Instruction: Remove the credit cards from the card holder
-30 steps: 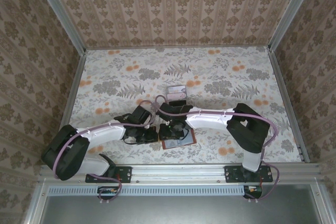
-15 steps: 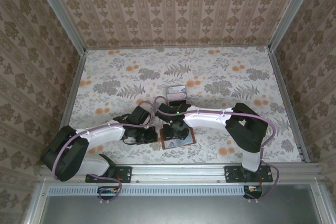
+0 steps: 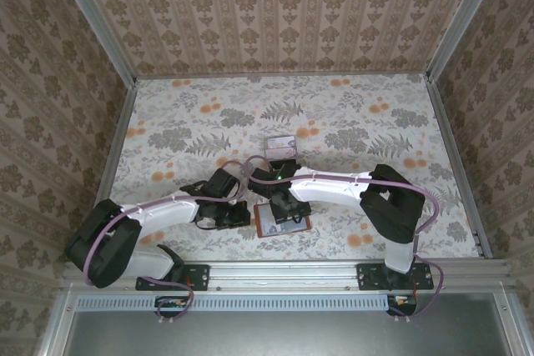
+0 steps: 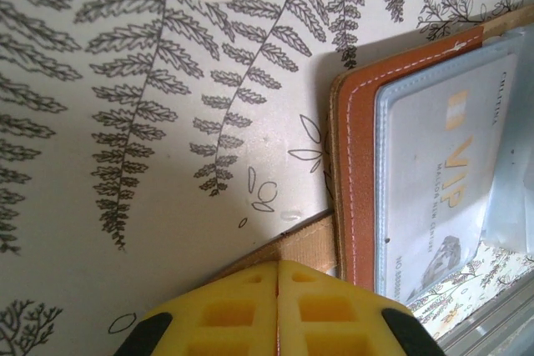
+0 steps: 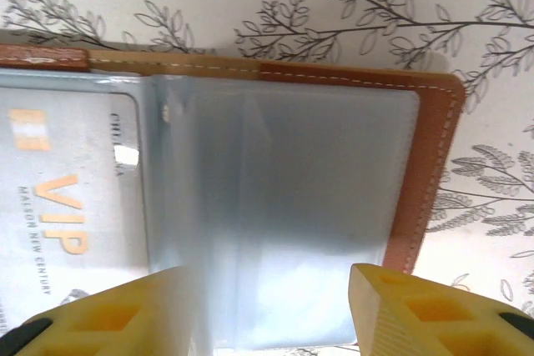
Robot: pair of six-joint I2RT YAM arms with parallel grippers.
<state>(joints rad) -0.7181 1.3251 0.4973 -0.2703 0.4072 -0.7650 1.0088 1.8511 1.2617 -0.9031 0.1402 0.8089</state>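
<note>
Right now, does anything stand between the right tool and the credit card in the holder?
Yes. The VIP card lies inside a clear plastic sleeve of the open card holder, so plastic covers its face. The right tool hovers open over the neighbouring sleeve leaf, beside the card.

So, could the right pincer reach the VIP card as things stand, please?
Probably yes: the right pincer hangs open over the card holder, though the VIP card lies inside a clear sleeve.
</note>
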